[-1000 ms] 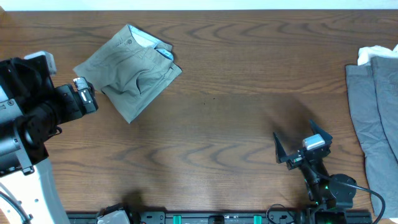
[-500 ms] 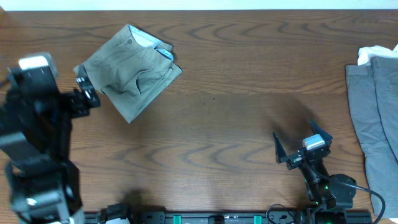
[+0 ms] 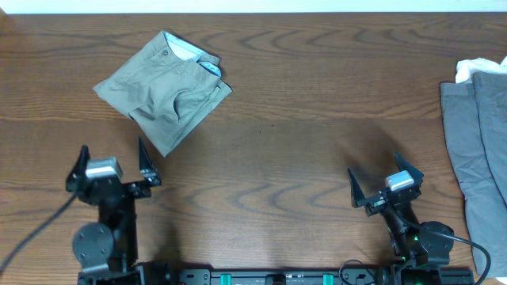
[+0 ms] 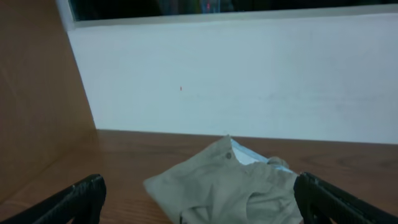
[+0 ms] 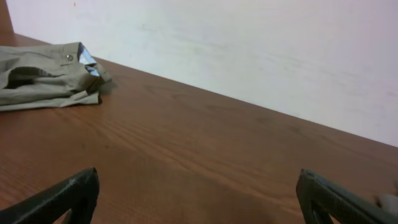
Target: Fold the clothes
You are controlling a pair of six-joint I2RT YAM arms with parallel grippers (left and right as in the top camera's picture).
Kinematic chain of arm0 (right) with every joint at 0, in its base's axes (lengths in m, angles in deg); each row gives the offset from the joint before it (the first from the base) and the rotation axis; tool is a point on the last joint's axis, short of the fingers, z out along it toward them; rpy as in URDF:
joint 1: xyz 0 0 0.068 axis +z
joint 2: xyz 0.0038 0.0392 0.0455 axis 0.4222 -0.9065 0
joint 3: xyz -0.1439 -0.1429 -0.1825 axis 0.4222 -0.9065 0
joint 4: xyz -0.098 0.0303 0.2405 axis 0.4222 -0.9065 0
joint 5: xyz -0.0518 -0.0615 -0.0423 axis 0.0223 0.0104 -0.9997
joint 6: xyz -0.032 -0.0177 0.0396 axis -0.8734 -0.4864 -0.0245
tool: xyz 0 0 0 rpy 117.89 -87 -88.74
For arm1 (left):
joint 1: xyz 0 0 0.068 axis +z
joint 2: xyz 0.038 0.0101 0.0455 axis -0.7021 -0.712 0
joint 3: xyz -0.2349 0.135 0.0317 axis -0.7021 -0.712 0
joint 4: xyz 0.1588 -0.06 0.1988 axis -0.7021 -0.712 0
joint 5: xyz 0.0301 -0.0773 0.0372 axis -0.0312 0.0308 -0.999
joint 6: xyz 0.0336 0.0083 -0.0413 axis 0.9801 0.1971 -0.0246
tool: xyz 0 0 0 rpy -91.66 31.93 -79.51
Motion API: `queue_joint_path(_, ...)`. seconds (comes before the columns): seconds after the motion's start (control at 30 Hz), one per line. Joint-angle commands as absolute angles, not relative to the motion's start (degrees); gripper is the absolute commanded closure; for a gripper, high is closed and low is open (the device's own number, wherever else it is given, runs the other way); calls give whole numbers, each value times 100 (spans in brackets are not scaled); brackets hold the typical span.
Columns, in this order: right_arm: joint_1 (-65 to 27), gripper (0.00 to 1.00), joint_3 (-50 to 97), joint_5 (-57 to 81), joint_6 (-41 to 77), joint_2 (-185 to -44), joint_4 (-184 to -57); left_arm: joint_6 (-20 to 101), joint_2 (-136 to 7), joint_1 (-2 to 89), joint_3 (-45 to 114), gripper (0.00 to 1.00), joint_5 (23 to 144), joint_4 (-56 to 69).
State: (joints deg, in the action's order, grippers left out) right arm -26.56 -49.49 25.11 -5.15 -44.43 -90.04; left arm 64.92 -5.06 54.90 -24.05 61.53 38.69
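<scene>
The olive-khaki shorts (image 3: 164,87) lie folded into a rough square at the back left of the table, with pale blue lining and a button showing at the top edge. They also show in the left wrist view (image 4: 230,183) and in the right wrist view (image 5: 46,78). My left gripper (image 3: 111,162) is open and empty, near the front left, a little short of the shorts. My right gripper (image 3: 384,178) is open and empty at the front right, far from them.
A pile of grey garments (image 3: 475,150) with a white piece on top lies at the table's right edge. A white wall (image 4: 249,81) stands behind the table.
The left arm is still drawing back from beside the shorts towards a rest pose at the front left. The shorts and the right arm have not moved.
</scene>
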Motion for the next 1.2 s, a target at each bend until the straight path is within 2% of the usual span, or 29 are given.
queue_joint_path(0.0,-2608,1,-4973,2493,-436,-4408,-9011,6525,-16,5440,-2826,2,6149,3985)
queue_joint_path(0.23,-2608,1,-4973,2493,-438,-4408,-9011,6525,690,5342,-3655,2,6149,4070)
queue_joint_path(0.47,-2608,1,-4973,2493,-436,-4408,-9011,6520,681,5128,-4505,2,6149,4566)
queue_joint_path(0.77,-2608,1,-4973,2493,-436,-4408,-9011,6529,676,4992,-4494,2,6127,3718)
queue_joint_path(1.17,-2608,1,-4973,2493,-436,-4408,-9011,6529,589,4992,-4494,2,6124,3718)
